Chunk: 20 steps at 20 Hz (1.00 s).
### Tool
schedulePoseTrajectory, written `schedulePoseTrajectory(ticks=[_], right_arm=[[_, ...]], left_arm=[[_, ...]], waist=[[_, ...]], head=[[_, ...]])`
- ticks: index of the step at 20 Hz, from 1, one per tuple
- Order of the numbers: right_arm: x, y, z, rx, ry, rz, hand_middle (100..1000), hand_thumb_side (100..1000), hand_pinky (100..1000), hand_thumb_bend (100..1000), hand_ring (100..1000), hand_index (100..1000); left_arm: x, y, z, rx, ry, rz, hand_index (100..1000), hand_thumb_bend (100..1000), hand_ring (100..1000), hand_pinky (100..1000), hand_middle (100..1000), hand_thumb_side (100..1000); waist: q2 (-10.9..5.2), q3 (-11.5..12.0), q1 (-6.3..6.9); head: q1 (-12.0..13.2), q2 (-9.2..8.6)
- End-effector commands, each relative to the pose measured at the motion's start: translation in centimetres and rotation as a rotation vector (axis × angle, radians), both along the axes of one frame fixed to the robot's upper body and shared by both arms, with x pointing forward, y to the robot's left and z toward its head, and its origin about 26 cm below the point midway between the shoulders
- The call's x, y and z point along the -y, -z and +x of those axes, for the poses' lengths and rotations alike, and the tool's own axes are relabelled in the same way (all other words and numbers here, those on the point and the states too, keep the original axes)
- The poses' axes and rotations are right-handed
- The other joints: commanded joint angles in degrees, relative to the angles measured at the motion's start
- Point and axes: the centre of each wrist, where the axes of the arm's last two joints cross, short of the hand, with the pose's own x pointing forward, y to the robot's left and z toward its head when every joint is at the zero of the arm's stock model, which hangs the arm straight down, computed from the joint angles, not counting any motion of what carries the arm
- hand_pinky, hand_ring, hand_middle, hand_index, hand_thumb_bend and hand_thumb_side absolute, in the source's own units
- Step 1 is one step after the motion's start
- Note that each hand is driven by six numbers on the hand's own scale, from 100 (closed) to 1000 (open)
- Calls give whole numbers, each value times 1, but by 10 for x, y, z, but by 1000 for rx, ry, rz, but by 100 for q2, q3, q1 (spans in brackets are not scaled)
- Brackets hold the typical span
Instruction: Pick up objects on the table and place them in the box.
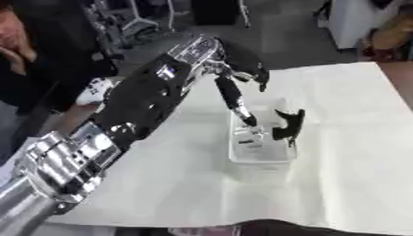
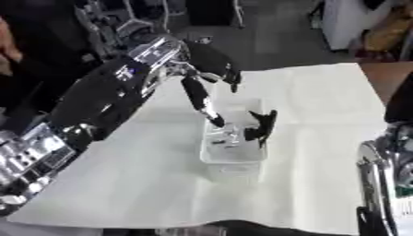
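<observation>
White cloth covers your table (image 1: 347,152), which fills most of both views and lies askew, its far edge running nearly level toward 3 o'clock. Next in size is your left arm (image 1: 137,108), black with silver joints: it enters at 7 o'clock and reaches across the table's left edge toward the middle.

Your left hand (image 1: 238,69) sits at the end of that arm, above the far end of the box. 1 of its fingers (image 1: 235,103) slants down toward 5 o'clock, its tip at or just inside the box's far-left rim; I cannot tell whether it touches anything there. The other fingers curl over toward 3 o'clock with nothing between them, so you have no hold on anything.

Just past the middle of the table stands the box (image 1: 260,159), clear and roughly rectangular, its long side running from 12 to 6 o'clock. Inside it, against the right wall, a black object (image 1: 288,125) stands tilted, its top poking above the rim at about 1 o'clock. To its left, on the box floor, lie some pale, shiny things (image 1: 250,137) that I cannot make out; they are close under your downward finger.

Your right arm (image 2: 386,170) shows only in the right eye view, as a silver and black length at 4 o'clock along the right edge. Its hand is out of sight.
</observation>
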Motion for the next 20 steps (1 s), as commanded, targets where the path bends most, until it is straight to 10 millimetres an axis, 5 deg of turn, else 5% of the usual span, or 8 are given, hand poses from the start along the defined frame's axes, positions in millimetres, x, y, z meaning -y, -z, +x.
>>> schedulePoseTrajectory(ticks=[1,6,12,20], right_arm=[[-2,-7,-3,29,-8,1,569,1000,527,100,541,743],[-1,-7,-3,29,-2,2,569,1000,527,100,541,743],[1,-7,-2,27,9,-5,568,1000,527,100,541,743],[6,-6,-1,20,29,-15,568,1000,528,100,540,744]], left_arm=[[-6,-12,1,-94,91,246,855,589,1000,996,887,1000],[-29,-21,-7,-51,86,58,848,446,998,952,875,1000],[-59,-39,-30,85,119,-393,837,284,908,853,845,1000],[-93,-14,-73,202,9,-1001,786,244,732,645,775,1000]], waist=[[-73,10,-32],[-73,36,-25],[-73,101,-35],[-69,227,-101]], head=[[16,-52],[0,-21],[-137,-30],[-246,-86]])
